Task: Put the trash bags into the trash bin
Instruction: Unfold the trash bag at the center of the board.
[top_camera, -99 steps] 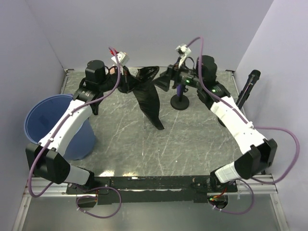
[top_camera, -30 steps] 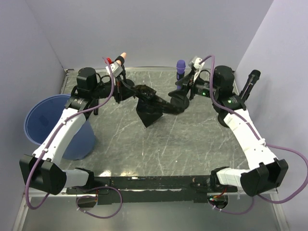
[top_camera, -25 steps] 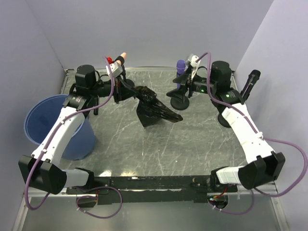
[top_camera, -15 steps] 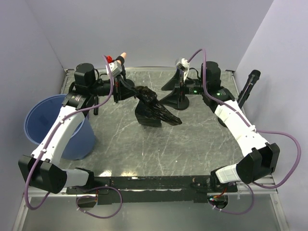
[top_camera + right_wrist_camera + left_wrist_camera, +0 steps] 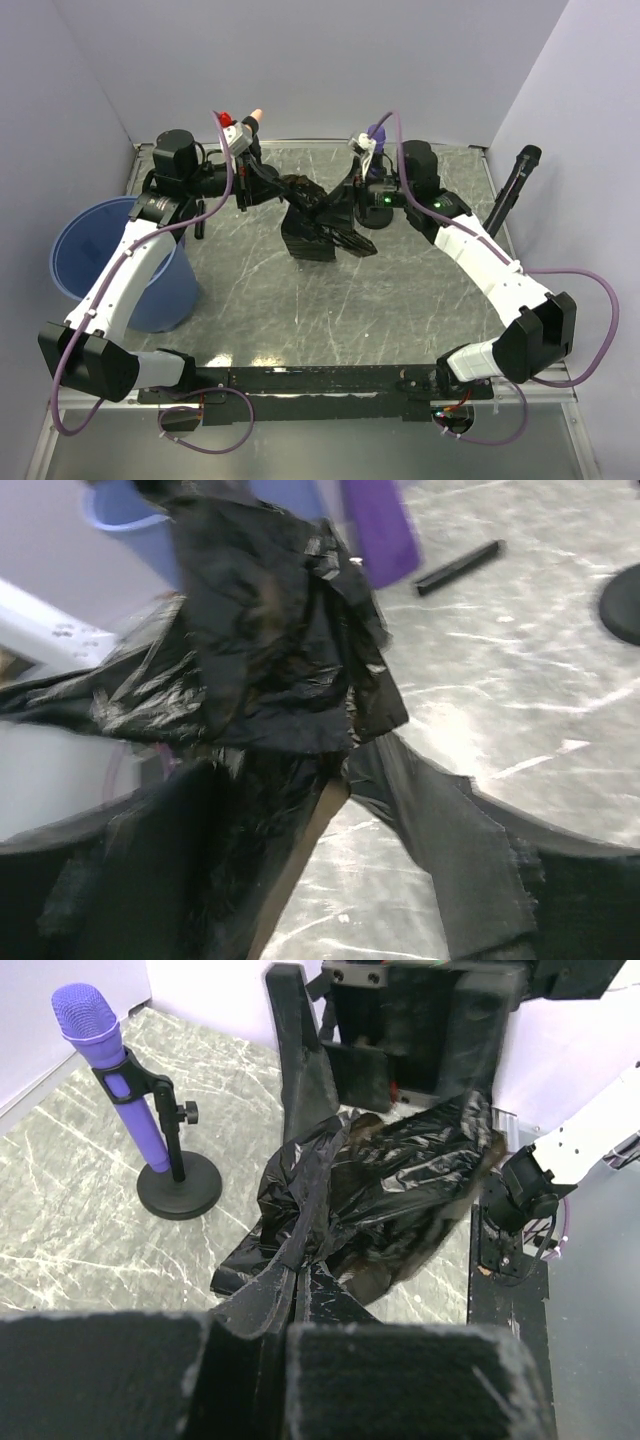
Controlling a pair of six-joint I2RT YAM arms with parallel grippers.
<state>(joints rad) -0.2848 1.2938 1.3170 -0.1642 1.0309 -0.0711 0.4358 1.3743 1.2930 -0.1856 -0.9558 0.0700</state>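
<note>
Left end effector clamps the crumpled black trash bag toward the back of the bench. Right end effector, jaws spread wide, straddles the same bag. The blue trash bin stands well apart, at far left.

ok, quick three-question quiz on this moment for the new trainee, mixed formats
1. True or false: the trash bag is already inside the blue bin.
2. Which jaws are shut on the bag? A) left B) right C) both
3. What colour is the microphone on the stand?

Key: 1 false, the bag is out over the table, apart from the bin. 2 A, the right jaws are open at the bag. 3 purple.
</note>
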